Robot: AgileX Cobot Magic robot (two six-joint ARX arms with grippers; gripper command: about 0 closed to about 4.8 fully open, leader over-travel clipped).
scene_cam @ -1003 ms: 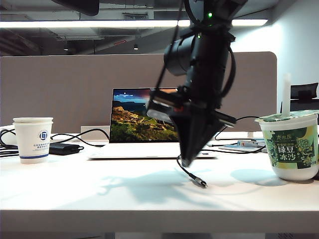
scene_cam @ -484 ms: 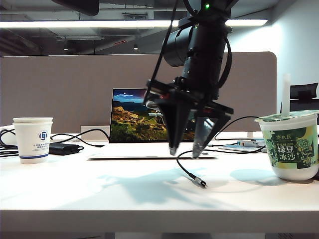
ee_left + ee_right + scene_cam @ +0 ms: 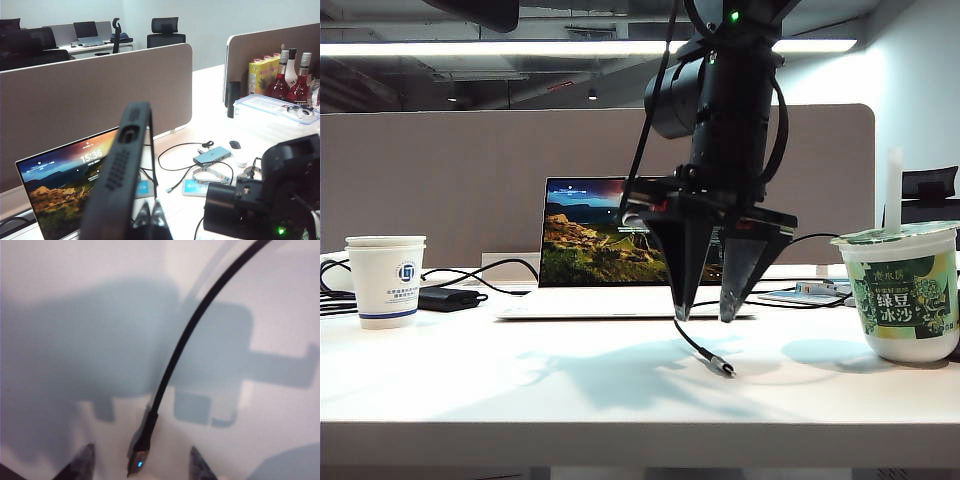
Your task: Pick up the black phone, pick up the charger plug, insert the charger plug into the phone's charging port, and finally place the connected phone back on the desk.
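A: In the exterior view the right gripper [image 3: 705, 318] hangs over the desk [image 3: 520, 400] with its 2 fingers spread, nothing between them. The charger plug [image 3: 723, 366] lies on the white top just below and a little to the right of the fingertips, its thin black cable [image 3: 688, 338] rising behind the left finger.

B: The right wrist view adds what that angle hides: the plug [image 3: 139, 452] sits between the 2 fingertips [image 3: 82, 462], apart from both, and a small blue light glows at its end. The cable [image 3: 200, 325] runs away across the desk [image 3: 60, 300].

A: And the black phone [image 3: 120, 175]? The exterior view doesn't show it at all.

B: Only the left wrist view does. It stands on edge close to the camera, well above the desk, its short edge with a small oblong opening [image 3: 129, 134] facing the lens. The left gripper [image 3: 151, 220] is clenched on it; only the dark finger ends show at the phone's base.

A: That view also catches the laptop [image 3: 65, 175] from above and the right arm's body [image 3: 270, 200]. The exterior view has the laptop [image 3: 605, 250], a paper cup [image 3: 386, 280] at left and a green drink cup [image 3: 905, 290] at right.
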